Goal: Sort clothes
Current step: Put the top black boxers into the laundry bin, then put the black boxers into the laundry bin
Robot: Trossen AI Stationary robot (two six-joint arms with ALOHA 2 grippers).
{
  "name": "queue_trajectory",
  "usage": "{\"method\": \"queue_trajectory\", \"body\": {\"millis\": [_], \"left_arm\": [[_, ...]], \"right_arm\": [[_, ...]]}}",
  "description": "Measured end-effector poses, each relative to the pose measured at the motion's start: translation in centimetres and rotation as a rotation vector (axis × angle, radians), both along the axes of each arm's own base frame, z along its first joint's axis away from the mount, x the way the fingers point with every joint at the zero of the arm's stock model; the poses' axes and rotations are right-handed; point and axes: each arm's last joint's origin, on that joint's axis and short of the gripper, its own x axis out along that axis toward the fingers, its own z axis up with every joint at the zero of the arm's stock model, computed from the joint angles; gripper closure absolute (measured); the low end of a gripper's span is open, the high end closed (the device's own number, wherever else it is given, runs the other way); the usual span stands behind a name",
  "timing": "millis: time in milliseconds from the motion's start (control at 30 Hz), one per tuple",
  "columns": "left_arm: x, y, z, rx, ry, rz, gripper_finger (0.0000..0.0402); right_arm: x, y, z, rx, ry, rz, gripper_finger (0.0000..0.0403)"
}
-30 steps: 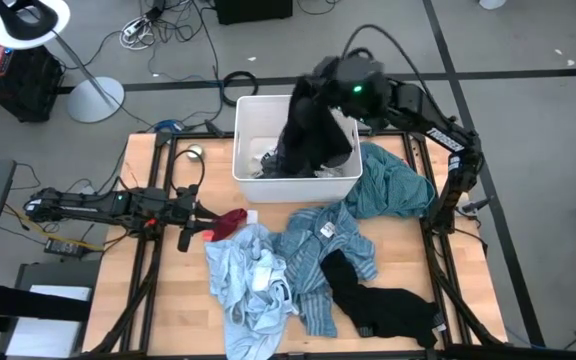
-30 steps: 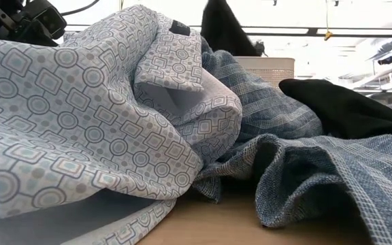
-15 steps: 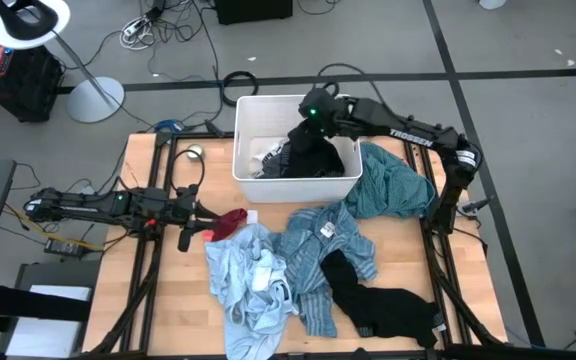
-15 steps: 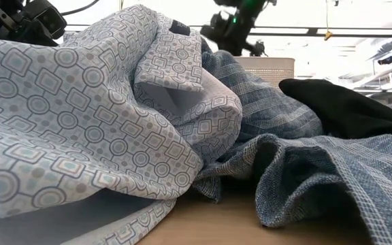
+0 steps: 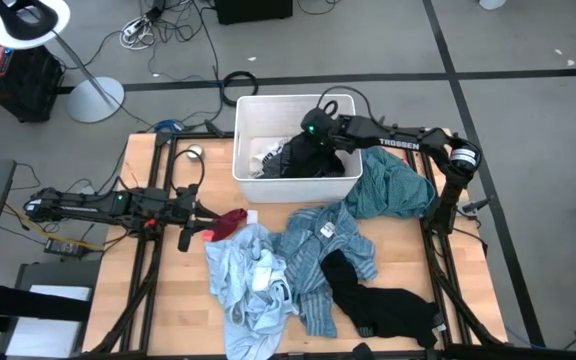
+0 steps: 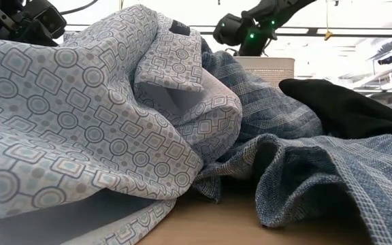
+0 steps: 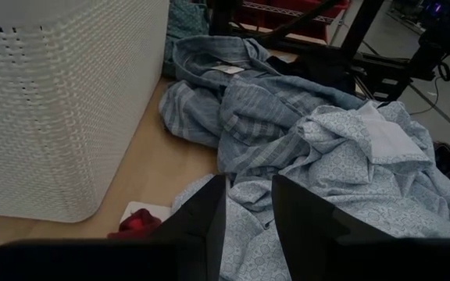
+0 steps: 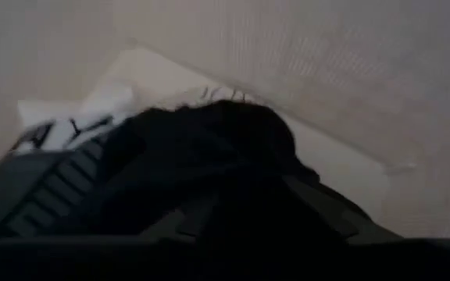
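The white plastic bin has dotted walls. Inside lies a soft black garment, with the right gripper on it; its grip cannot be told. The left gripper, a little open, waits by a small red cloth.

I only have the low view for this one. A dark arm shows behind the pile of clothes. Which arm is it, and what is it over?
Observer: It is the right arm. The right pincer is over the white bin.
Operator: Is anything under it?
Observer: A black garment lies in the bin directly below it.
Operator: And the other arm?
Observer: The left pincer is open and empty at the table's left, beside the small red garment.
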Motion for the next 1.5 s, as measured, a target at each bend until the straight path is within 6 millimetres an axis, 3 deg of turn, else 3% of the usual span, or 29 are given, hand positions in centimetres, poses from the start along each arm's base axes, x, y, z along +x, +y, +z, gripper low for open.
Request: {"method": "queue_trajectory", "body": {"millis": [167,333,700,933,1200,1500], "left_arm": [[0.0,0.0,0.0,-0.001,0.000,0.000,0.0291],[0.0,0.0,0.0,-0.021,0.001,0.007,0.0291],[0.0,0.5,0.0,0.029,-0.002,0.159,0.0291],[0.0,0.4,0.0,0.024,-0.001,0.145,0.0291],[-0.1,0.3,-0.4,0.019,0.037,0.113,0.0291],[-0.1,0.3,-0.3,0.011,0.032,0.115,0.0291]], "right_arm": [[0.1,0.0,0.3,0.008,-0.009,0.024,0.0228],[0.4,-0.1,2.6,-0.022,-0.029,0.057,0.0206],[0.6,1.8,10.2,-0.100,-0.054,0.157,0.0206],[-0.1,3.9,12.8,-0.195,0.057,0.148,0.0207],[-1.6,8.6,14.4,-0.184,0.160,0.211,0.0209],[-5.1,16.4,16.9,-0.121,0.062,0.290,0.0218]]}}
